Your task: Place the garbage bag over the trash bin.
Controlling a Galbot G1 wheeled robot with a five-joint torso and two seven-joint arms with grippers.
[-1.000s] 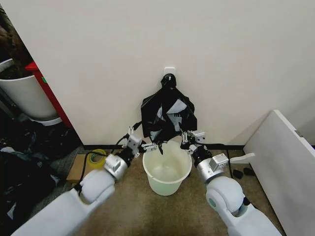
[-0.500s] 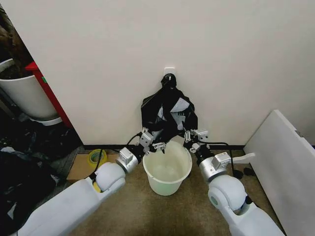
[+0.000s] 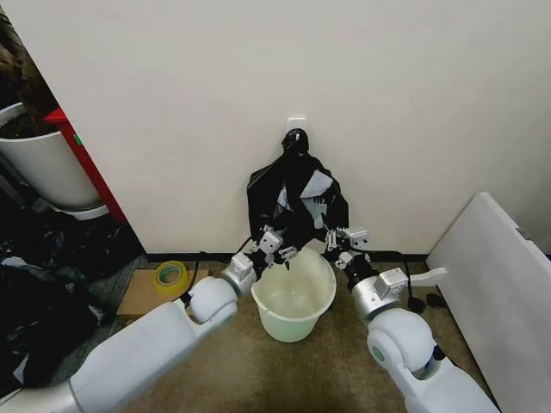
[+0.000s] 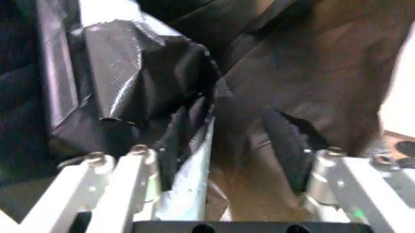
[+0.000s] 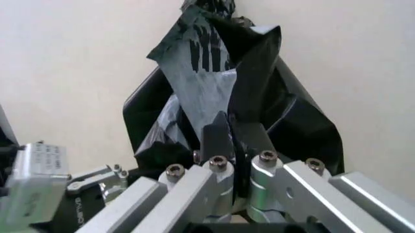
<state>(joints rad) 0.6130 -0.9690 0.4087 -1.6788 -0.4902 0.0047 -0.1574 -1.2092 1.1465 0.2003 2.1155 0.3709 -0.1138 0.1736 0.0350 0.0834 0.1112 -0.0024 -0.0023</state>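
The trash bin (image 3: 293, 303), a pale round bucket, stands on the carpet against the wall. Above it, black plastic hangs from a wall hook (image 3: 295, 136), bunched at the top. Its glossy, crinkly lower sheet is the garbage bag (image 3: 297, 202); I cannot tell where the bag parts from the bundle. At the bag's lower left edge over the bin's rim, my left gripper (image 3: 277, 249) is half open and closing, with bag folds (image 4: 149, 82) between its fingers (image 4: 139, 162). My right gripper (image 3: 341, 240) is at the lower right edge, shut on a fold of the bag (image 5: 220, 92), as the right wrist view (image 5: 236, 145) shows.
A large white tub (image 3: 39, 168) and a red panel (image 3: 84, 165) stand at the left, with dark bags (image 3: 39, 301) on the floor below. A yellow tape roll (image 3: 170, 274) lies on cardboard (image 3: 138, 297). A white board (image 3: 499, 275) leans at the right.
My left arm has swung right, bringing its gripper from beside the bin to the bag's lower left edge. The right gripper has barely shifted.
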